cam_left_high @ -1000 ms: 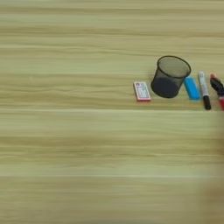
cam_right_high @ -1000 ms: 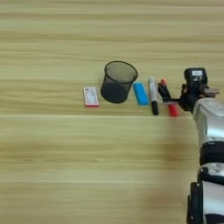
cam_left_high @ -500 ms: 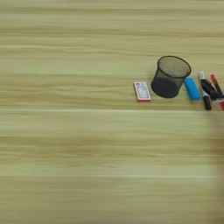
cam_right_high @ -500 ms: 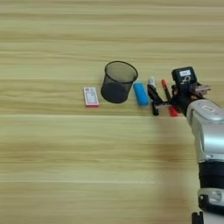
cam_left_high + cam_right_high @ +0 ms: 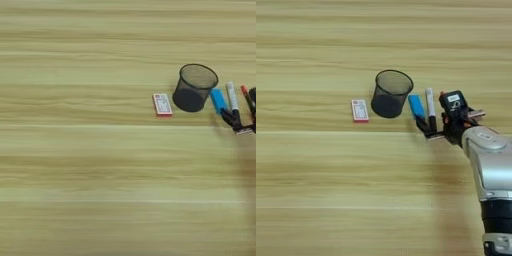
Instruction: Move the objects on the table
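Note:
A flat white box with red edges (image 5: 360,110) lies left of the black mesh cup (image 5: 391,93). Right of the cup lie a blue item (image 5: 416,105) and a white marker (image 5: 430,100) whose black cap points toward me. The thin red-and-black pen (image 5: 244,93) shows beside the marker in the left eye view; in the right eye view the gripper hides it. My right gripper (image 5: 435,120) is low over the marker's cap end. It looks open, with one black finger (image 5: 424,125) left of the cap and the other to the right. It holds nothing.
My silver forearm (image 5: 491,165) rises from the bottom right corner up to the row of items. The wood-grain table (image 5: 316,190) stretches wide to the left and toward me. The cup stands upright, touching or nearly touching the blue item.
The gripper has moved left, from over the red pen to over the marker's cap. The box, cup, blue item and marker lie where they were.

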You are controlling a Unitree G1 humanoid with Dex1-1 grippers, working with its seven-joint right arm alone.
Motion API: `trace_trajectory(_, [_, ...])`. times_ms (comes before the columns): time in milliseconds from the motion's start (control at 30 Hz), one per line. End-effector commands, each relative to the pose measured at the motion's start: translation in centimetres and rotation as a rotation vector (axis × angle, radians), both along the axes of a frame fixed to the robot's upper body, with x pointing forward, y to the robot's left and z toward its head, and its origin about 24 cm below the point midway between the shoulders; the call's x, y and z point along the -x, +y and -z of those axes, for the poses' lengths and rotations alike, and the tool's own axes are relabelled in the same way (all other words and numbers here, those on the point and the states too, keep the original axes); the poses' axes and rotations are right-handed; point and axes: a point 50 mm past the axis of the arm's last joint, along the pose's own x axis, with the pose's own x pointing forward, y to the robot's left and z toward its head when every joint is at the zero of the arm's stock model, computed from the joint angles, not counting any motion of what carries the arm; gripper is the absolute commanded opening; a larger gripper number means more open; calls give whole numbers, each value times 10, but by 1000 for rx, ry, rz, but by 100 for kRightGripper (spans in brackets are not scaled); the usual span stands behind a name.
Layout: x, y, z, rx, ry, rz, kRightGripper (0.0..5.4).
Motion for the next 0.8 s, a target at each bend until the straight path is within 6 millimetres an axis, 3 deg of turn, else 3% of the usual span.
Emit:
trace_trajectory(33, [-10,-1,-27,27,-83,-22,539])
trace_trajectory(800, [-17,-13,-11,-46,13,-1,539])
